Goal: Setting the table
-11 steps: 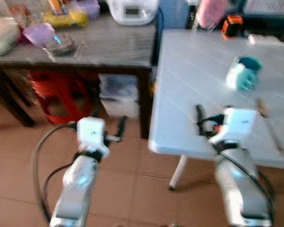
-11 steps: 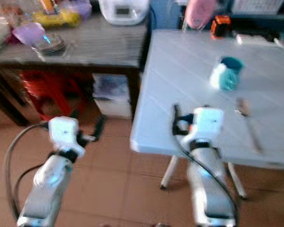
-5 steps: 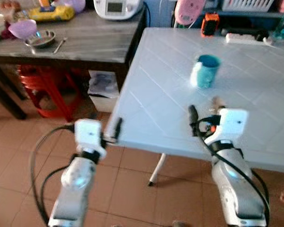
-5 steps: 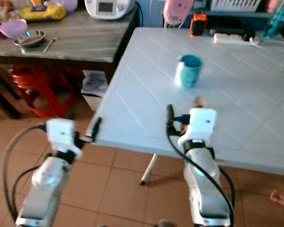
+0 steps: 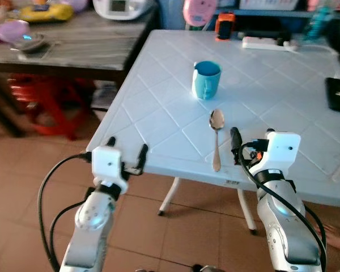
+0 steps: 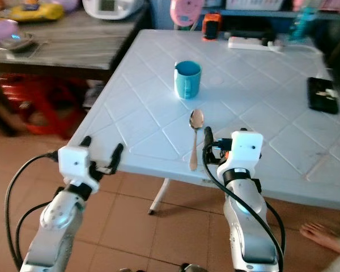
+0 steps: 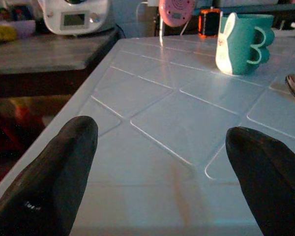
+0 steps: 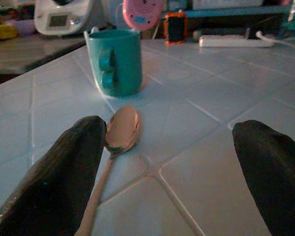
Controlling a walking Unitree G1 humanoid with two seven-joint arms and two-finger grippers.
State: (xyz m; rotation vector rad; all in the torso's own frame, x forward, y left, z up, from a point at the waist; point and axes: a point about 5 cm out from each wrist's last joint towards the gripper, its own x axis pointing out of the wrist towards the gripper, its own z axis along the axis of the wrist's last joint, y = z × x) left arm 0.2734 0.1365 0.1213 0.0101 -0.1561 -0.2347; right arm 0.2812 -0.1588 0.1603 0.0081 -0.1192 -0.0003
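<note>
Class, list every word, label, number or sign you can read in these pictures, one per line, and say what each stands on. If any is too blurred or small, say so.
None can be read.
Cooker: its grey display panel is too blurred to read.
Left pincer: a faint white mark on one finger is too small to read.
Table: a small dark mark on its front edge is too small to read.
Mug: a white rabbit shape, no lettering.

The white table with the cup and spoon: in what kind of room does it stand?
Probably a home kitchen or dining corner. The white table holds a teal cup and a spoon, and a white kitchen appliance stands on the wooden side table beside it.
</note>
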